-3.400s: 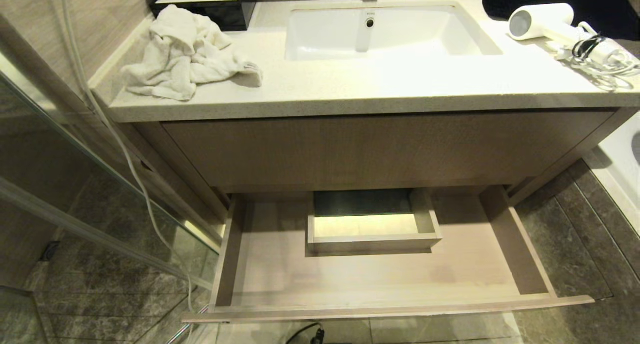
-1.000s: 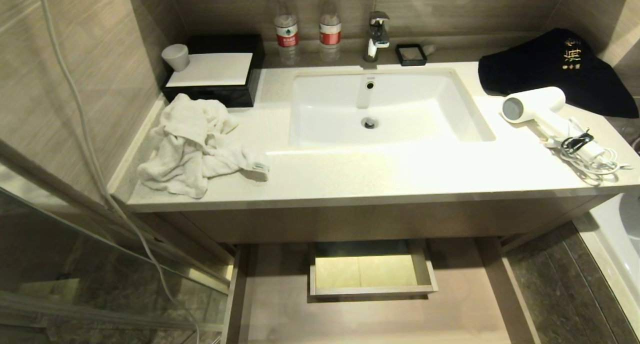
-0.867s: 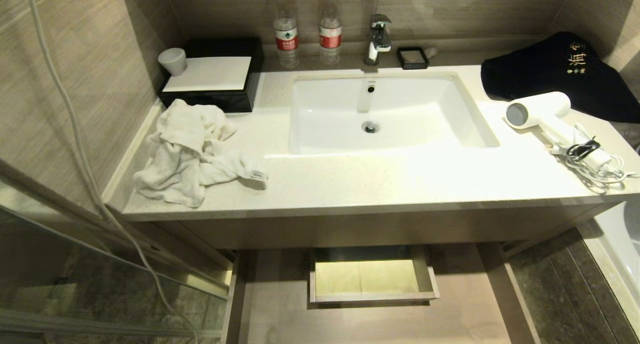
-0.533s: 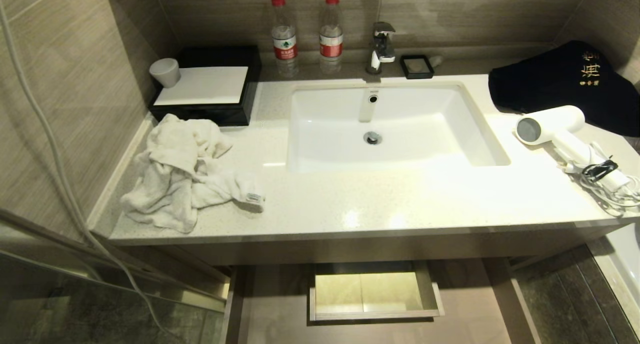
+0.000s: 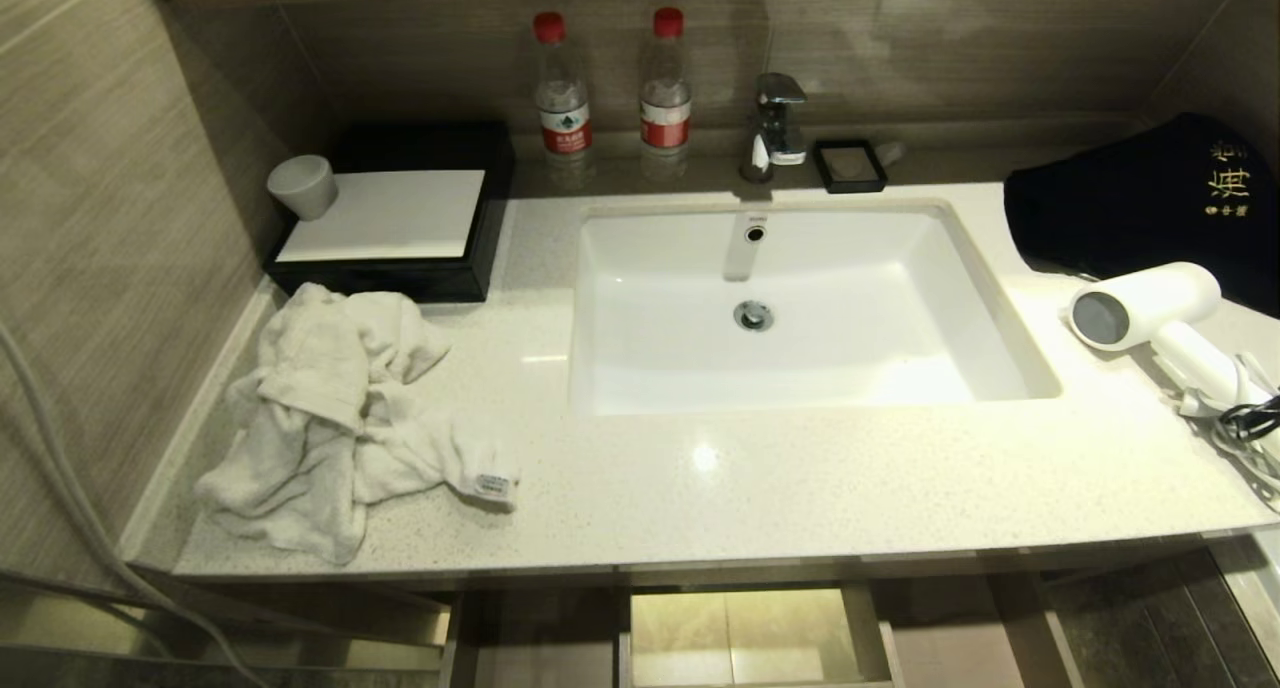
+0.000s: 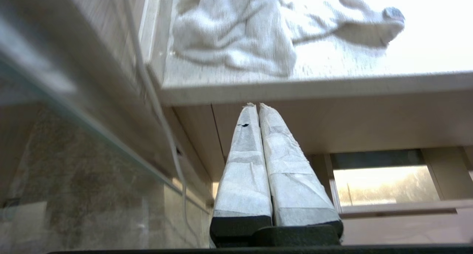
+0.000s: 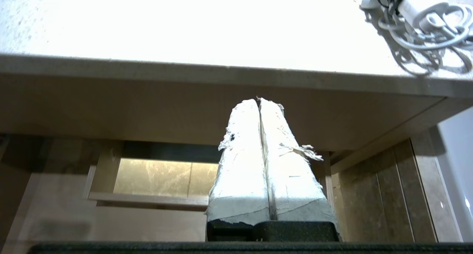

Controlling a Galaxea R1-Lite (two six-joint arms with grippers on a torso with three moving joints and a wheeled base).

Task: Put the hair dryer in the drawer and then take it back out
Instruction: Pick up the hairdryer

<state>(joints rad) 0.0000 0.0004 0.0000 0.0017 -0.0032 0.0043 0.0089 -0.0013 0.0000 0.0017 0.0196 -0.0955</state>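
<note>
Wood-grain drawer [image 7: 55,217] stands pulled out below both claws, nothing in it. Up on the table [image 5: 800,488], above and beyond the right claw [image 7: 258,100], lies the white hair dryer [image 5: 1150,313]: hard, smooth, likely slippery plastic, probably light. Its straight handle looks the best hold; the bundled cord [image 7: 417,28] may snag. Left claw [image 6: 257,105] and right are both pressed together, empty.
</note>
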